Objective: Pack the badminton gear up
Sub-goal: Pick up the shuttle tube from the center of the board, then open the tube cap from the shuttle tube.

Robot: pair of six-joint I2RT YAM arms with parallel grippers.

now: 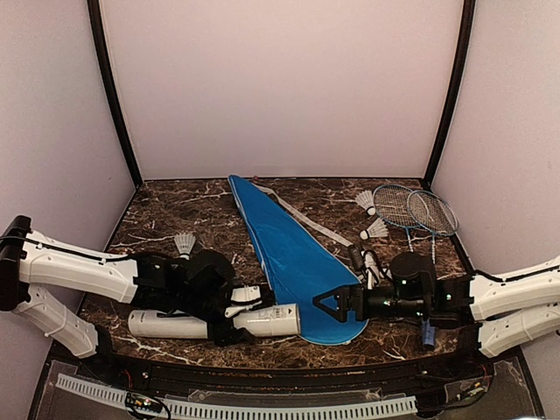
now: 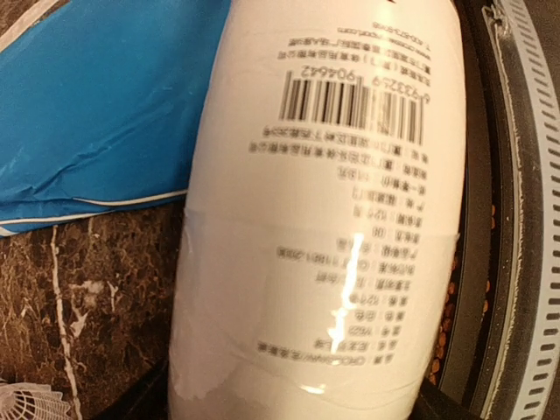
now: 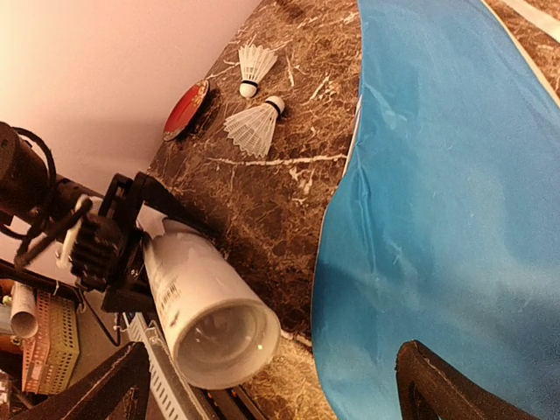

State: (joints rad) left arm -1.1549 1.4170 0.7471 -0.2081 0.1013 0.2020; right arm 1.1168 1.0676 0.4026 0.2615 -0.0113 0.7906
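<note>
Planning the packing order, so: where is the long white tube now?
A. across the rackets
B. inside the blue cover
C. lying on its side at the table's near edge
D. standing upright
C: the white tube lies flat along the near edge, its open end near the blue cover.

white tube [image 2: 324, 219]: gripped between the fingers of the left pincer [image 2: 289, 404], barcode facing up | blue cover [image 2: 105, 105]: ahead-left, against tube | shuttlecock [image 2: 26, 404]: left of pincer | marble table [image 2: 87, 289]: beneath | ribbed track [image 2: 534, 219]: right
</note>
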